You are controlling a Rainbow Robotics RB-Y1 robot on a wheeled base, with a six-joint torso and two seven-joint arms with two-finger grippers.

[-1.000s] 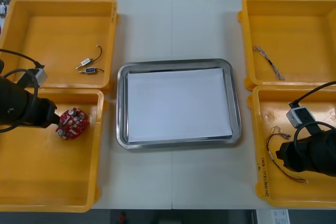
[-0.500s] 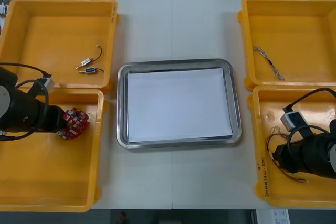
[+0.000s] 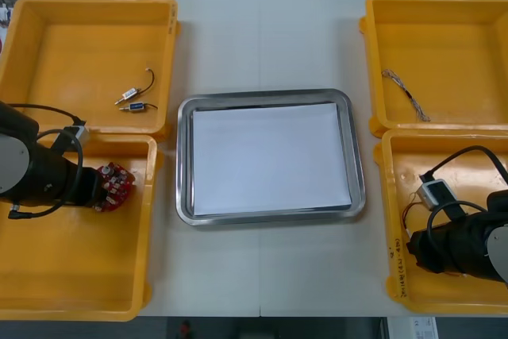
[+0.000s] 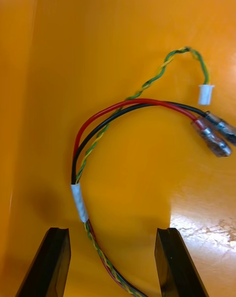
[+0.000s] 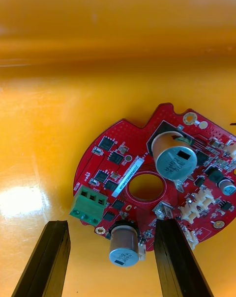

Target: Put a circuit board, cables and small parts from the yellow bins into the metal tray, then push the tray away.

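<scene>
Left gripper [image 3: 95, 188]: in near-left yellow plastic bin [image 3: 71, 291]. Wrist view shows fingers spread wide and holding nothing, with the edge of the round red circuit board [image 5: 118, 154] between them.
Shiny metal tray [image 3: 184, 156]: centre, white inside.
Right gripper [image 4: 110, 230]: fingers spread, nothing gripped. The red, black and twisted yellow-green cable [image 4: 78, 201] runs between them.

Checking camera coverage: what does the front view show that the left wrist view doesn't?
Front view adds the metal tray, white inside, small metal parts in the far left bin, a twisted cable in the far right bin, and the right gripper low in the near right bin. Left wrist view adds the left gripper's open fingers astride the red circuit board's near edge, and its green connector. Shared: that board, in the near left bin.
</scene>
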